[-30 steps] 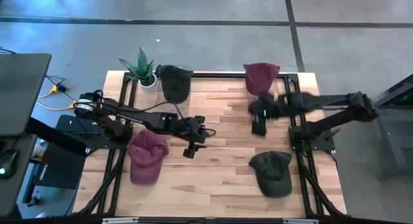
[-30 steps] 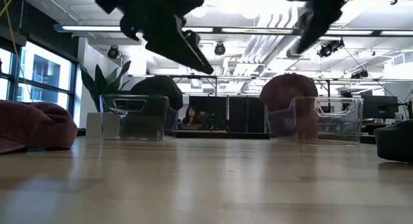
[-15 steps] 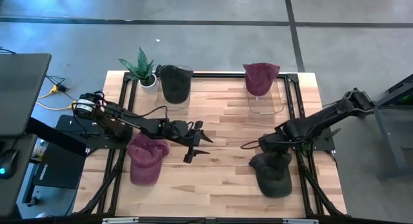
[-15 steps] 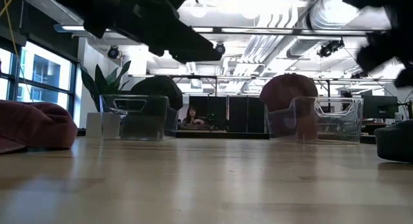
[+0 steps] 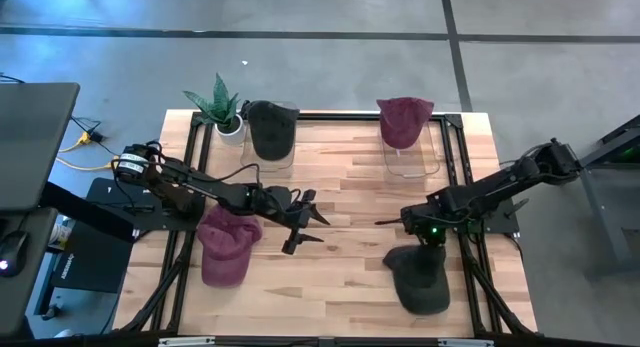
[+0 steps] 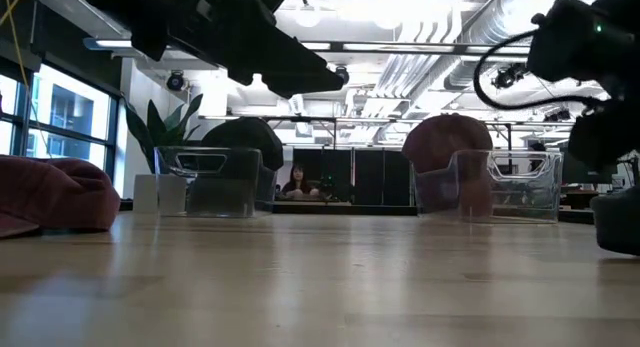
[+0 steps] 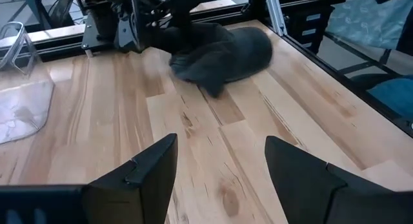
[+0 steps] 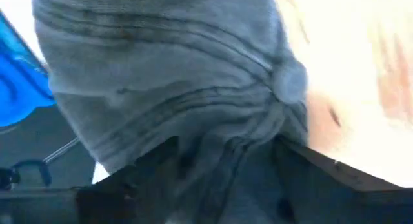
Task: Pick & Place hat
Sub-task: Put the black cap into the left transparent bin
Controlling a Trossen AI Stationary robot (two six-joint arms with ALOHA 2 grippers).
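A dark grey cap [image 5: 420,282] lies on the table near its right near corner; it fills the right wrist view [image 8: 161,69] and shows far off in the left wrist view [image 7: 222,53]. My right gripper [image 5: 425,237] is down on the cap's far part, open [image 8: 226,159], with a finger on each side of bunched cloth. My left gripper [image 5: 303,222] hangs open above the table's middle [image 7: 219,146], touching nothing. A maroon cap [image 5: 228,245] rests on the table by the left edge. My right gripper comes down from above onto the grey cap's crown, beside its top button [image 8: 290,82]. Its open fingers [image 8: 155,169] stand in the cloth, and folds [image 8: 222,146] gather between them. The cap lies on the table.
At the far edge stand two clear holders, one bearing a dark cap [image 5: 272,127], one a maroon cap [image 5: 403,120]. A potted plant [image 5: 218,107] stands at the far left corner. Bare wood [image 5: 350,177] lies between the arms.
My right gripper has swung from beside the far maroon cap's holder toward the near edge and down onto the grey cap. The cap has shifted slightly toward the near edge. My left gripper has barely moved.
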